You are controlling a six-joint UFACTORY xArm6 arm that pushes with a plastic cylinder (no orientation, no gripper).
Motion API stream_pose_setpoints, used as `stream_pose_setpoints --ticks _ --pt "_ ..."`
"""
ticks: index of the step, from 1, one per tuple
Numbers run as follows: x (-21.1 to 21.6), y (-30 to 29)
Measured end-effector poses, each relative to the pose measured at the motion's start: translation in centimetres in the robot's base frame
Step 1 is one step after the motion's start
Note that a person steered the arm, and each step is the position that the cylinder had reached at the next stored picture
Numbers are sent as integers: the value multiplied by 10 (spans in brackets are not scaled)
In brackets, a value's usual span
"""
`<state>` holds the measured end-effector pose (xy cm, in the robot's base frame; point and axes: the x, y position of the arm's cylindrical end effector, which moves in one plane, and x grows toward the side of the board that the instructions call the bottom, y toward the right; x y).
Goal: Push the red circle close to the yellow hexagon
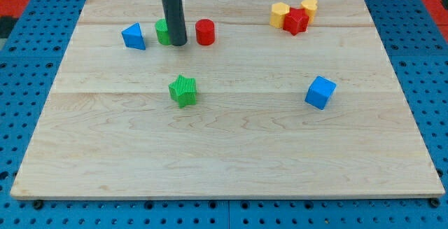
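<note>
Nearest the camera: bare wooden surface point(224, 166), then the green star point(183, 90) and blue cube point(320, 92) at mid-board.

No gripper on this rig, so no open or closed state applies; the rod's tip point(178, 44) rests between a green block point(163, 31), partly hidden behind the rod, and the red circle point(204, 31), just to the circle's left in the view.

Red circle: short upright cylinder, glossy red, top-left region, well apart from the yellow hexagon point(279, 14) at the view's top right, which touches a red star point(296, 22).

Judgement: light, rigid, slides easily; round wall will deflect off-centre pushes. Contact its left side, centred.
</note>
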<state>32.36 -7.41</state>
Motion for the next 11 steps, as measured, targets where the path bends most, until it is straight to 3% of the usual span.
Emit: stream_pose_setpoints --ticks 1,4,6,7,10,11 --pt "-9 47" --pt "-20 11" --pt "-32 50" --pt "-32 28" --pt "-34 139" --pt "-22 128"
